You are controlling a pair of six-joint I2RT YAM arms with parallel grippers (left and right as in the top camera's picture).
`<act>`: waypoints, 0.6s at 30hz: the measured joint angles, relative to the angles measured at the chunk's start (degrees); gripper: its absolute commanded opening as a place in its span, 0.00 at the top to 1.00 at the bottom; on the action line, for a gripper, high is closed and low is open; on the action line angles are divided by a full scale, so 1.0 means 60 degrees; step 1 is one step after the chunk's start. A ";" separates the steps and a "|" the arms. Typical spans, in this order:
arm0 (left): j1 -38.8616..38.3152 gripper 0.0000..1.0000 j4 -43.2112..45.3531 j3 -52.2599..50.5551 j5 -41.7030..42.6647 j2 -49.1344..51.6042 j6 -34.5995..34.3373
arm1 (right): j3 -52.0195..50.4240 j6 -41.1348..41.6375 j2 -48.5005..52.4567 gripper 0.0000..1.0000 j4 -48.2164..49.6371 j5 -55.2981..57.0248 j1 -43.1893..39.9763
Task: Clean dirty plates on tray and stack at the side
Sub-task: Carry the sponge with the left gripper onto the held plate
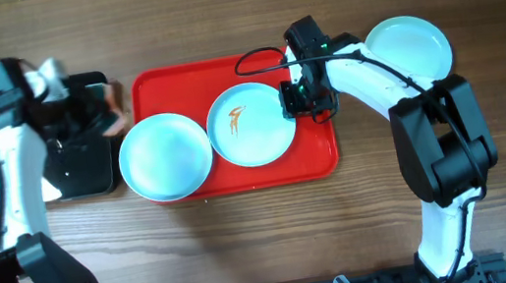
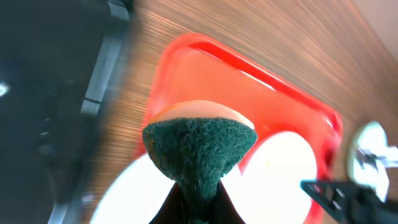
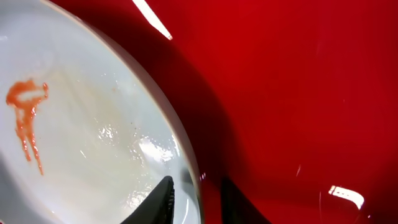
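The red tray [image 1: 320,157] holds two plates. The middle plate [image 1: 251,124] has an orange smear [image 3: 25,112] in it. A clean plate [image 1: 165,157] overlaps the tray's left edge. A third plate [image 1: 407,48] lies on the table to the right. My right gripper [image 1: 293,99] is at the smeared plate's right rim. In the right wrist view the gripper [image 3: 198,182] is slightly open, one finger inside the plate [image 3: 81,124] and one outside the rim. My left gripper [image 2: 199,202] is shut on a green-faced sponge [image 2: 199,146], up by the tray's far left corner [image 2: 217,81].
A black tray [image 1: 74,172] sits left of the red tray, under my left arm. Bare wooden table lies in front of the trays and between the red tray and the right plate. The arm bases stand along the front edge.
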 measured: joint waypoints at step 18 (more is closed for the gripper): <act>-0.5646 0.96 0.1592 0.0000 0.0135 0.2208 -0.1304 | 0.0000 0.0426 0.0000 0.96 -0.0233 -0.0004 0.0000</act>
